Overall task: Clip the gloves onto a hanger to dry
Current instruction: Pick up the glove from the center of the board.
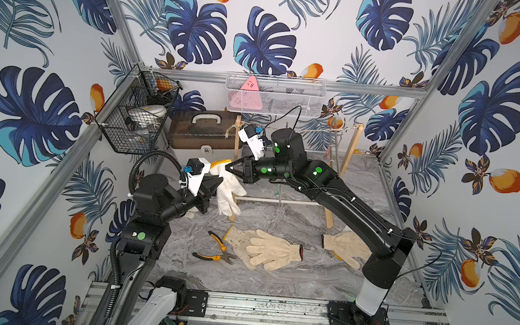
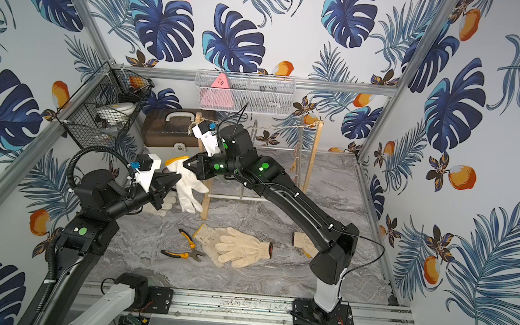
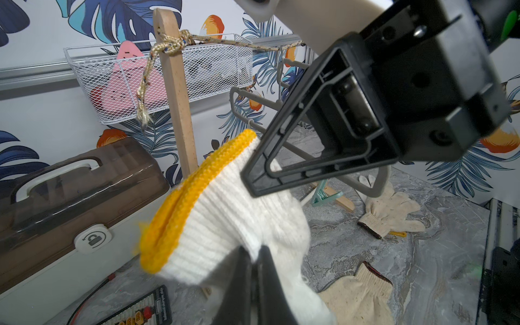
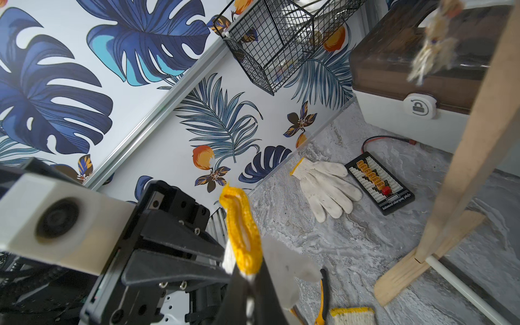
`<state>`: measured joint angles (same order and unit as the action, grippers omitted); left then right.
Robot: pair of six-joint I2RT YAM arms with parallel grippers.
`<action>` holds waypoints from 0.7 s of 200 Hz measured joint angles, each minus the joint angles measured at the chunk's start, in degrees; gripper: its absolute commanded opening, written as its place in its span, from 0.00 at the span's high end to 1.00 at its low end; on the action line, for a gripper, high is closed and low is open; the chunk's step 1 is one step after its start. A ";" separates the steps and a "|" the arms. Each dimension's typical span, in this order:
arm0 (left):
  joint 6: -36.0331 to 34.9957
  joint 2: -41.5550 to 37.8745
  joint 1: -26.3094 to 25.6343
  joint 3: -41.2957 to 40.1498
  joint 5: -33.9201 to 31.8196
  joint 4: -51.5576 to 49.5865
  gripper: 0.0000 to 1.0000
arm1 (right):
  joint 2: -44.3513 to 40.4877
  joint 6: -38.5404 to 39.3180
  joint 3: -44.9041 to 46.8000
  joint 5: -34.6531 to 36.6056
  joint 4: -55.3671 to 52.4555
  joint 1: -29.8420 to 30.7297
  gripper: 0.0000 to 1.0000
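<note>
My left gripper point(image 1: 219, 183) and right gripper point(image 1: 227, 167) are both clamped on the raised glove point(image 1: 230, 191). It looks like limp, light knit, best held by its ribbed cuff point(image 3: 174, 202).

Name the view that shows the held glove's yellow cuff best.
Left wrist view: the yellow cuff fills the centre, sharp, the right hand shut on the glove beside it. The right wrist view shows the cuff edge-on; in both top views the cuff is a small patch.

Ribbed knitted cloth glove point(image 3: 225, 213), matt black plastic fingers point(image 3: 270, 284), bare wooden post point(image 3: 177, 98), glossy marbled tabletop point(image 3: 422, 267)
</note>
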<state>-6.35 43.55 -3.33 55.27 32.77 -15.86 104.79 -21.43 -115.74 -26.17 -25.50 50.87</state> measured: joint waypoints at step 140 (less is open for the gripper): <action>10.71 5.51 -0.33 6.82 15.78 -7.13 0.20 | -19.50 13.38 17.70 -13.20 0.70 -9.18 1.00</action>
<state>4.36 49.06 -3.66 62.08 48.56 -22.98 85.30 -8.05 -98.04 -39.38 -24.80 41.69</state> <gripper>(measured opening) 0.797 0.071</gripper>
